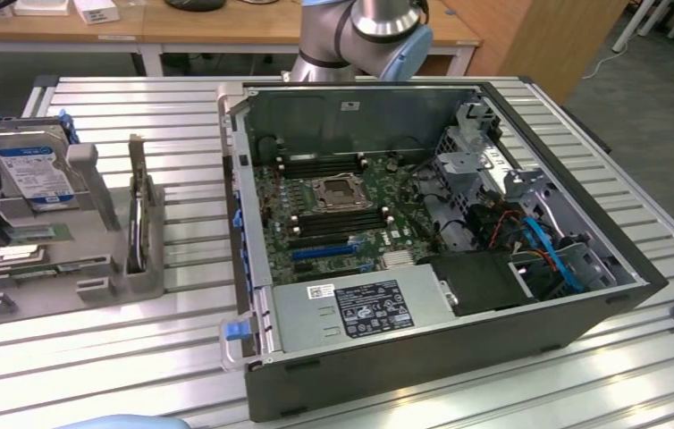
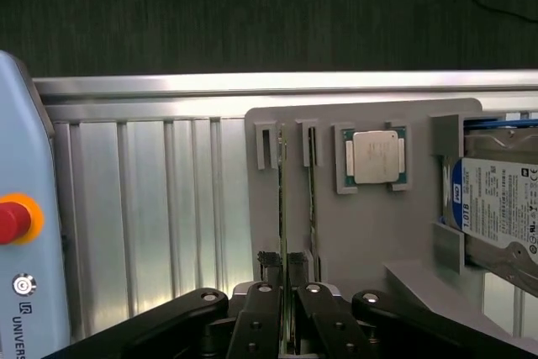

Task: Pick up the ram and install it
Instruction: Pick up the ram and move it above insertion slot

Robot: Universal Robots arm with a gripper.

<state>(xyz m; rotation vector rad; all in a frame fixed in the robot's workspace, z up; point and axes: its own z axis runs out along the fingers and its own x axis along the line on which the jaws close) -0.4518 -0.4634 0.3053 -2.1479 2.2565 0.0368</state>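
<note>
Grasp step: the gripper point(image 2: 283, 260) looks clamped onto the upright ram point(image 2: 282, 195) above the holder point(image 2: 370, 233) at 9 o'clock of the PC case point(image 1: 457, 366); it is already free.

Exterior view: high and set back, angled down across the table point(image 1: 134, 107) onto the open computer case point(image 1: 349, 112). Wrist view: close, straight down past the tool point(image 2: 282, 260). Shared: grey holder point(image 1: 152, 273) point(image 2: 361, 233), hard drive point(image 1: 37, 170) point(image 2: 500, 203).
</note>
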